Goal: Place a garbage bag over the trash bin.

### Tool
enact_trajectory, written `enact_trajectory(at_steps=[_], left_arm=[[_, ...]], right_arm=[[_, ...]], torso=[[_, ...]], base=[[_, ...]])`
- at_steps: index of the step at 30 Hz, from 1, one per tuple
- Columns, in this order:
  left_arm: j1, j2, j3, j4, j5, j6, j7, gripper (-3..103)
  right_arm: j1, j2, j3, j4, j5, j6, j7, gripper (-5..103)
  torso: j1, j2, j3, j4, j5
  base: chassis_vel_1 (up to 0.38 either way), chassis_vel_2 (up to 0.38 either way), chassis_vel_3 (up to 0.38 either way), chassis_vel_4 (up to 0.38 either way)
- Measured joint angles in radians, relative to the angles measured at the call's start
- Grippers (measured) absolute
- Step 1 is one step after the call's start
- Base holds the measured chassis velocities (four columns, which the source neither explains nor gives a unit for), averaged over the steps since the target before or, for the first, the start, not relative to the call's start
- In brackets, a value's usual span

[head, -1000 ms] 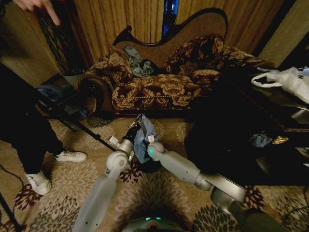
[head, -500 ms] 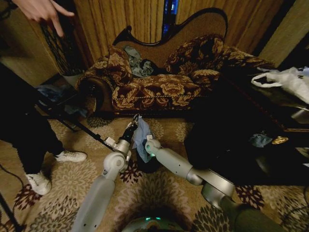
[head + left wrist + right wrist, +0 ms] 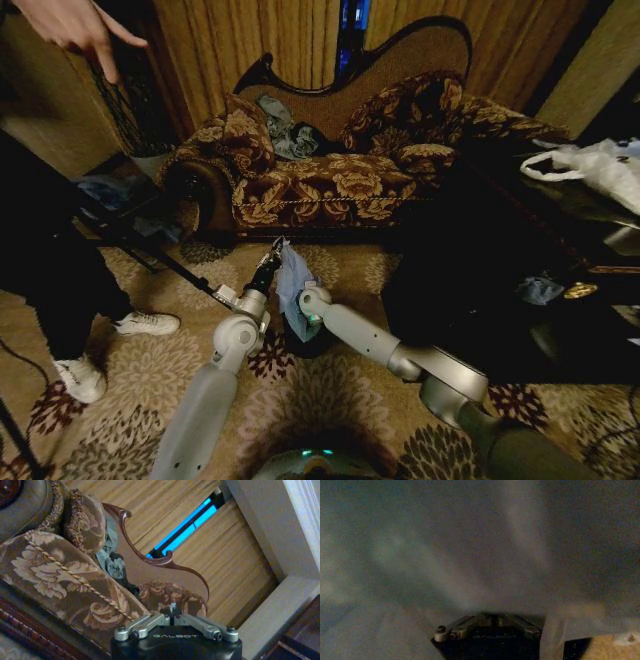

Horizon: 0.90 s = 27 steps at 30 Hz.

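The light blue garbage bag (image 3: 293,285) hangs crumpled over the patterned carpet, just in front of the sofa. My left gripper (image 3: 274,252) is raised and shut on the bag's top edge; in the left wrist view its fingers (image 3: 171,615) meet with a sliver of film between them. My right gripper (image 3: 492,618) reaches in from the right at the bag's lower part, shut, with wrinkled film (image 3: 470,555) fanning out from it. A dark part of the black trash bin (image 3: 306,345) shows on the floor under the bag, mostly covered by it and by my right wrist.
A floral sofa (image 3: 320,185) stands close behind the bag. A person with white sneakers (image 3: 146,323) stands at the left, one hand (image 3: 75,25) held out at the top left. A black stand leg (image 3: 165,262) slants across the floor. A dark table (image 3: 560,250) with a white plastic bag (image 3: 590,165) is on the right.
My left gripper has moved the bag's top slightly left. My right arm has shifted left and pushed closer into the bag. The person's hand has moved.
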Motion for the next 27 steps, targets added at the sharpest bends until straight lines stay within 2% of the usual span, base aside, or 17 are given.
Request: enact_trajectory(at_steps=[6, 10, 13, 18, 22, 27], left_arm=[[-0.008, -0.007, 0.013, -0.012, 0.018, 0.001, -0.002, 0], [-0.013, -0.007, 0.019, -0.021, 0.024, 0.004, -0.005, 0], [-0.015, -0.009, 0.023, -0.022, 0.026, 0.005, -0.009, 0], [-0.017, -0.011, 0.025, -0.029, 0.033, 0.010, -0.012, 0], [-0.020, -0.010, 0.027, -0.026, 0.038, 0.019, -0.012, 0], [-0.018, -0.009, 0.027, -0.028, 0.042, 0.019, -0.013, 0]], right_arm=[[0.007, -0.054, -0.025, 0.071, 0.084, 0.000, 0.060, 0], [0.016, -0.061, -0.030, 0.084, 0.100, 0.001, 0.069, 0], [0.017, -0.052, -0.031, 0.071, 0.098, 0.001, 0.068, 0], [-0.004, -0.020, -0.035, 0.007, 0.027, 0.001, 0.031, 0], [-0.024, -0.020, -0.033, -0.017, -0.017, 0.002, 0.005, 0], [-0.027, -0.054, -0.041, 0.046, 0.019, 0.002, 0.030, 0]], torso=[[0.000, 0.000, 0.000, -0.0001, 0.0000], [0.000, 0.000, 0.000, 0.0000, 0.0000], [0.000, 0.000, 0.000, 0.0000, 0.0000], [0.000, 0.000, 0.000, 0.0001, 0.0000], [0.000, 0.000, 0.000, 0.0001, 0.0001], [0.000, 0.000, 0.000, -0.0001, -0.0002]], base=[[0.000, 0.000, 0.000, 0.000], [0.000, 0.000, 0.000, 0.000], [0.000, 0.000, 0.000, 0.000], [0.000, 0.000, 0.000, 0.000], [0.000, 0.000, 0.000, 0.000], [0.000, 0.000, 0.000, 0.000]])
